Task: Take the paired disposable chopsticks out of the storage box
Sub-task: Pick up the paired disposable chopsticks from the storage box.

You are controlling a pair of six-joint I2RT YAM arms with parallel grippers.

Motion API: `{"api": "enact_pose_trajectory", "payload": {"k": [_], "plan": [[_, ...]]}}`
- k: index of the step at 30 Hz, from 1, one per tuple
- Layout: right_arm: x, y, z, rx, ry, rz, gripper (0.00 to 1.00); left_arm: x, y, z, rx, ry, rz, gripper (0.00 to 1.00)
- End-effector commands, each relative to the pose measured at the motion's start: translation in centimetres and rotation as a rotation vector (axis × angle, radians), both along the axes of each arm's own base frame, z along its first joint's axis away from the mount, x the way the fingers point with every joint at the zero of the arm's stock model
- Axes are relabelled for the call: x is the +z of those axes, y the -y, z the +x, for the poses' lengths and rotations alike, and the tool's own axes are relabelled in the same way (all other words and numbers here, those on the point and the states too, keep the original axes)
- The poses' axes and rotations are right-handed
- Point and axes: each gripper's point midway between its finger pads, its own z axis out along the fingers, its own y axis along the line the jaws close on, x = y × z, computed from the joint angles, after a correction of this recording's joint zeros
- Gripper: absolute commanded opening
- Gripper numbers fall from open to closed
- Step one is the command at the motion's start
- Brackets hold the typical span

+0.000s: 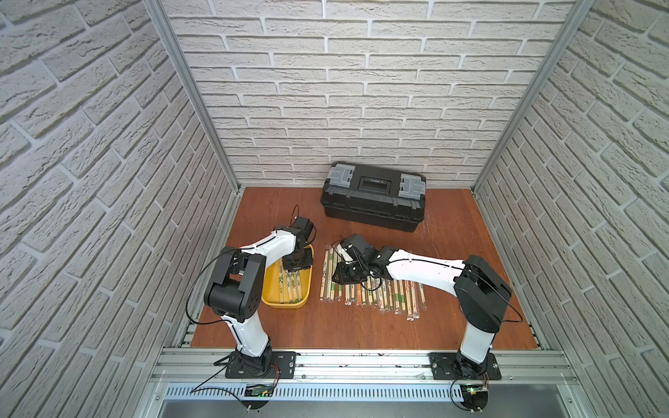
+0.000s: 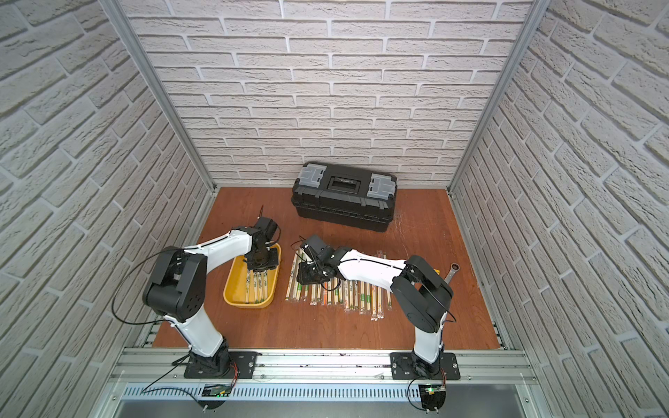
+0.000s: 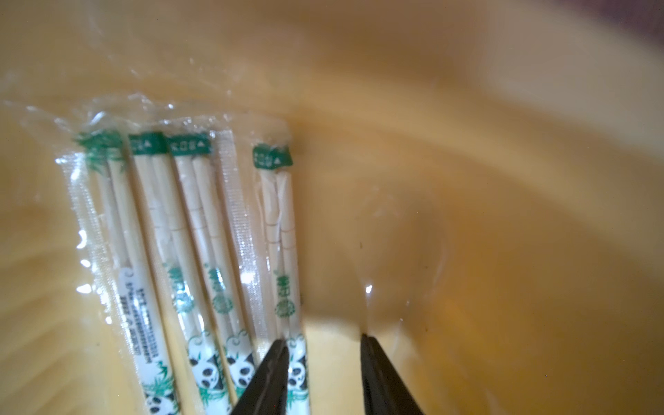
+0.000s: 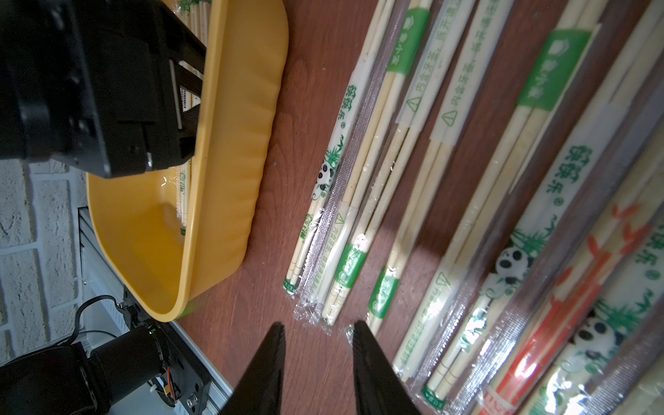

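Just inside storage box [image 4: 244, 118] wall, left gripper [image 3: 323, 339]

Two arms [image 1: 423, 266], white link shells [image 1: 269, 246] over black joint housings [image 1: 235, 286], thin black cables [image 1: 187, 305] looping off elbows, black base plates [image 1: 286, 363] with screws, right gripper [image 4: 318, 325] with tapered matte-black fingers.

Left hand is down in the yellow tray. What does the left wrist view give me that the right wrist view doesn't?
Only left wrist: close-up of several sleeved chopstick pairs on the yellow storage box floor, left hand open at the outermost one. Only right wrist: the row of pairs already on the wooden table, right hand open and empty above it. Both: that box, with pairs inside.
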Motion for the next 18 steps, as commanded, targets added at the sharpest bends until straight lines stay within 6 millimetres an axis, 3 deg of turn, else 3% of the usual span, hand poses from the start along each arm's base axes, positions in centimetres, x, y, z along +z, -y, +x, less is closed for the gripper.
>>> {"api": "enact_pose_trajectory", "payload": {"k": [1,9,10,14,18], "plan": [[0.21,0.42,0.12,-0.005,0.013,-0.005,0.34,-0.16,-0.4,-0.99,0.012,-0.013,0.017,0.43],[0.12,0.51,0.01,-0.003,0.011,-0.009,0.34,-1.0,-0.61,-1.51,0.025,-0.036,0.025,0.44],[0.09,0.56,0.03,-0.004,0.01,-0.01,0.34,-1.08,-0.57,-1.57,0.023,-0.038,0.024,0.4],[0.15,0.68,0.08,-0.006,0.014,-0.014,0.34,-0.9,-0.44,-1.57,0.02,-0.033,0.022,0.11],[0.17,0.72,0.12,-0.007,0.015,-0.016,0.34,-0.54,-0.34,-1.51,0.014,-0.025,0.019,0.02]]}}
